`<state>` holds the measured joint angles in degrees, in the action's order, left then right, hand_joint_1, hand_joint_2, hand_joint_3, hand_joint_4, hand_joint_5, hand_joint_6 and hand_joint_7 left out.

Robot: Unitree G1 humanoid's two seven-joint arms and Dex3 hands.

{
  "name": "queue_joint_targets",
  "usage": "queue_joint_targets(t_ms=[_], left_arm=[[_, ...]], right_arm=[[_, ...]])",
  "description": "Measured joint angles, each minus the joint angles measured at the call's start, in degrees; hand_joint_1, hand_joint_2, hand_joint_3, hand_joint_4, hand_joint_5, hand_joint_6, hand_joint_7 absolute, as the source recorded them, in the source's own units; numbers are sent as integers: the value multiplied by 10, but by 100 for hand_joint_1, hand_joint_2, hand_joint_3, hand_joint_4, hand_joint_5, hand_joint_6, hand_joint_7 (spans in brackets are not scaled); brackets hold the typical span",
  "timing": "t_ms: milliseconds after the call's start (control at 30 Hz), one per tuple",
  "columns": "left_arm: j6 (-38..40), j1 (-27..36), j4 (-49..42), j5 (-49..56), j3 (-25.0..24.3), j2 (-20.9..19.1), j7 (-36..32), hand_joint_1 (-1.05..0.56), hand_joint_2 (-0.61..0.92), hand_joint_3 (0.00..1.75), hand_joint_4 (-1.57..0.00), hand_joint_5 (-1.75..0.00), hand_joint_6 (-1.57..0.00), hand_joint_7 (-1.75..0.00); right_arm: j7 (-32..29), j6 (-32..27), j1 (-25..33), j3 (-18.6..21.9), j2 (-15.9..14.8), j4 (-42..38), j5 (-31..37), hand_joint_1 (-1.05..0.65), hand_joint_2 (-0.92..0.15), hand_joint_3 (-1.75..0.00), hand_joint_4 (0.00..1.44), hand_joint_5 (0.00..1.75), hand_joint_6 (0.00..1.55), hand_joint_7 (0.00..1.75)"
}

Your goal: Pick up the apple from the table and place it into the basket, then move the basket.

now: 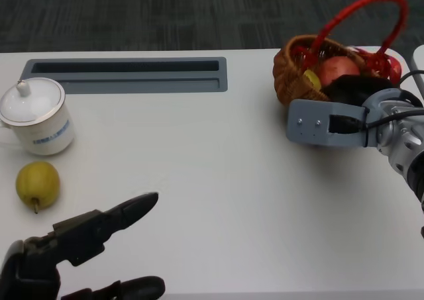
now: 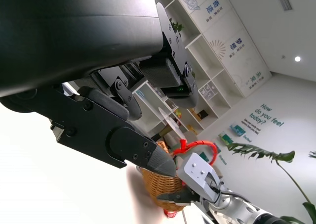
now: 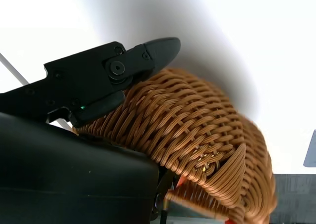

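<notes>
Apple [image 1: 339, 69] inside wicker basket [image 1: 293, 75] (red handle); right hand [image 1: 354, 88] grips basket wall. Left hand [image 1: 79, 247] spread, empty, near pear [image 1: 38, 184].

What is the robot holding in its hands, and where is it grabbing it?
The right hand is at the woven side of the basket, fingers against the wicker, but a closed grip cannot be told. The left hand holds nothing, fingers apart.
</notes>
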<state>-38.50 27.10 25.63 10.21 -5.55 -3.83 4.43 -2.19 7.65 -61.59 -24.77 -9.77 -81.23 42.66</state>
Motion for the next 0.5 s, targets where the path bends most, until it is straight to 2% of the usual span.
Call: queue_joint_targets(t_ms=[100, 200, 500], left_arm=[[8, -21, -9, -2, 0, -5, 0, -45, 78, 0, -91, -1, -80, -1], [13, -37, -14, -3, -1, -10, 0, -45, 77, 0, -92, -1, -81, -1], [14, -66, -27, 1, 3, -11, 0, -45, 77, 0, -92, 0, -81, 0]], right_arm=[[10, 10, -1, 0, 0, 1, 0, -86, -79, -1, 32, 0, 35, 0], [20, 16, -2, -1, 1, 1, 0, -93, -81, -1, 27, 1, 30, 0], [22, 48, -20, 6, -11, 2, -3, -85, -80, 0, 45, 3, 51, 4]])
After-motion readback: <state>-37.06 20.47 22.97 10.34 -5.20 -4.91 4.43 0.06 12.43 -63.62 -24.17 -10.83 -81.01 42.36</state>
